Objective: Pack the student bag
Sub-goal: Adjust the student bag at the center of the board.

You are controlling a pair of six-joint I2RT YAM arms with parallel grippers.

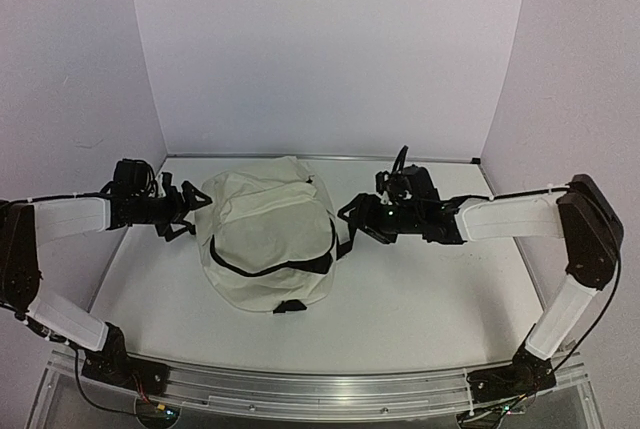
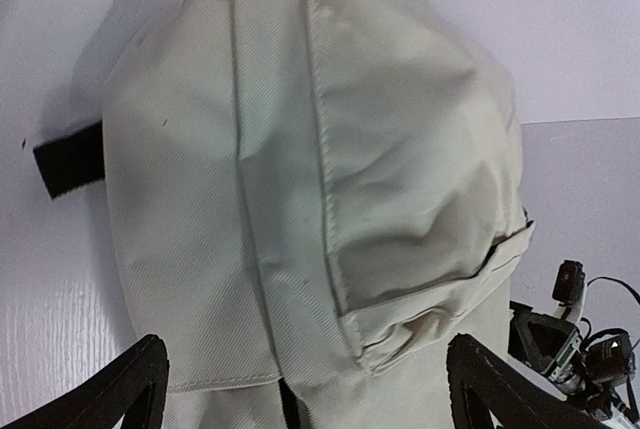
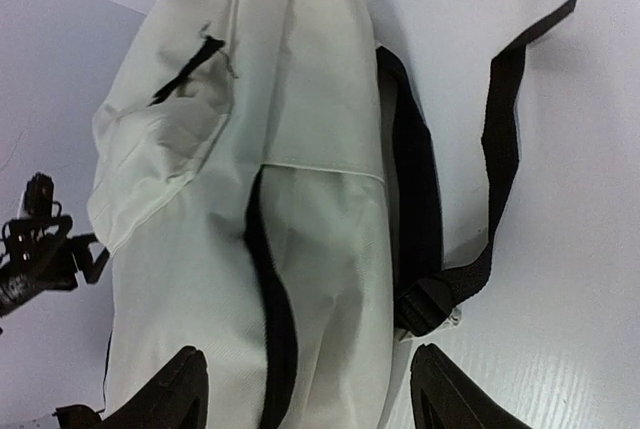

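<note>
Student bag [image 1: 265, 239], cream fabric with black zipper trim, lay on the white surface [image 1: 430, 299] between the two grippers. Left gripper [image 1: 190, 215]: jaws stood wide apart and empty, with the bag's side pocket directly ahead of them and its lower edge reaching between the fingers [image 2: 130, 394]. Right gripper [image 1: 349, 221]: jaws parted, holding nothing, with the bag's opposite side ahead of and partly between them. A black strap [image 3: 500, 139] with a buckle [image 3: 425, 304] trailed over the surface away from these jaws
</note>
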